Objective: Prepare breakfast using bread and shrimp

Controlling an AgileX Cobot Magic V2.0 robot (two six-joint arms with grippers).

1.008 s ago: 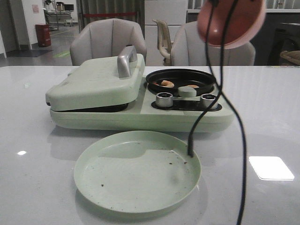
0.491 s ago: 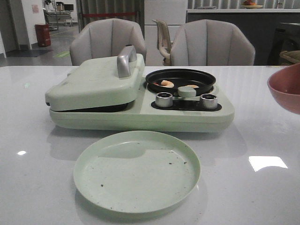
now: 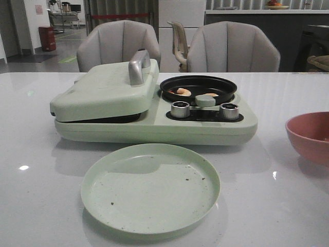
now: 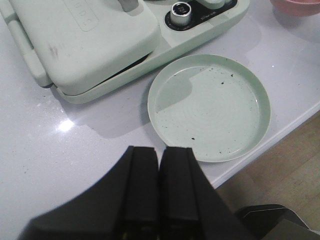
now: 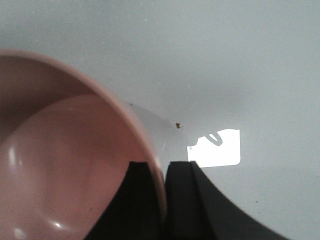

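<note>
Orange-pink shrimp (image 3: pixel 182 91) lie in the round black pan (image 3: pixel 198 83) on the right side of the pale green breakfast maker. The bread is hidden; the maker's lid (image 3: pixel 103 92) is down. My right gripper (image 5: pixel 162 167) is shut on the rim of an empty pink bowl (image 5: pixel 75 165), one finger inside and one outside. In the front view the bowl (image 3: pixel 311 136) is low at the right edge of the table. My left gripper (image 4: pixel 159 152) is shut and empty, above the table near the front edge, beside the green plate (image 4: pixel 210 107). Neither gripper shows in the front view.
An empty green plate (image 3: pixel 150 188) with dark crumbs lies in front of the maker. Two silver knobs (image 3: pixel 180 109) (image 3: pixel 229 110) stand in front of the pan. Grey chairs stand behind the table. The table's front edge (image 4: pixel 280 135) runs close to the plate.
The pink bowl was tilted high above the pan a second ago; it has swung right and come down to the table's right side. The arm's cables have left the front view.
</note>
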